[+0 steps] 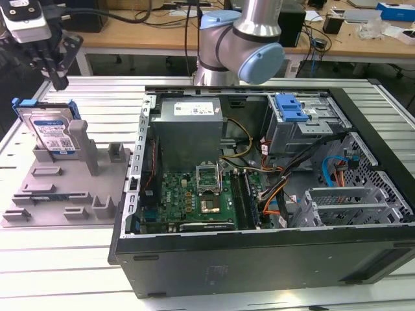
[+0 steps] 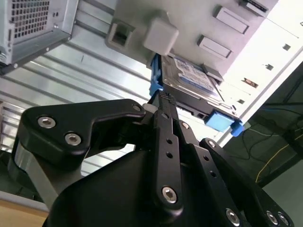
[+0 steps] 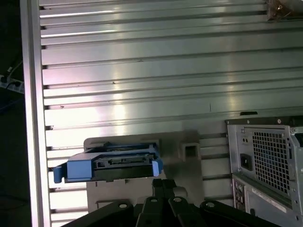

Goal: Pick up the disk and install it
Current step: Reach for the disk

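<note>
Above the disk [image 1: 53,133], end effector [image 1: 60,79].

I see my arm [image 1: 256,26], silver with pale blue joint caps, and my matte black gripper [image 2: 163,101] studded with silver screws.

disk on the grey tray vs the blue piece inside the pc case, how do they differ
The disk stands on edge in the grey tray; the blue piece sits inside the computer case. The disk is silver metal with a label; the blue piece is plain plastic. Both show blue plastic.
</note>
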Controlling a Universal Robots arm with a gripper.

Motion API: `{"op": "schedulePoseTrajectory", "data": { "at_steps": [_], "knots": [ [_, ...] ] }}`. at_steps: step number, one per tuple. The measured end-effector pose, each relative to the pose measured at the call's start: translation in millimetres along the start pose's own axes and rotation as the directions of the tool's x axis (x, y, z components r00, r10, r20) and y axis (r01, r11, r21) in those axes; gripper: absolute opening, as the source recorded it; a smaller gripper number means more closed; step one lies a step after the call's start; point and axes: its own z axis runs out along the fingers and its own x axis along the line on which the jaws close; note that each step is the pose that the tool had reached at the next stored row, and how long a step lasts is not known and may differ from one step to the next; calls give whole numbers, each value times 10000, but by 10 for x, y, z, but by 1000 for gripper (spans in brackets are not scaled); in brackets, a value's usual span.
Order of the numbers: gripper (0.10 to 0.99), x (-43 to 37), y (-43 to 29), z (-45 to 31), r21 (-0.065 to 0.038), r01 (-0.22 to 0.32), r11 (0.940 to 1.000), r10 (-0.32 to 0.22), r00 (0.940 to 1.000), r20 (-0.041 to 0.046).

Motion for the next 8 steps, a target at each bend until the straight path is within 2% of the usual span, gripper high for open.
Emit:
{"op": "schedulePoseTrajectory", "data": {
  "at_steps": [2,8],
  "knots": [
    [106,30,12,2,1,-2,10000,2,10000,-14],
    [106,32,12,1,2,0,10000,0,10000,-17]
  ]
}}
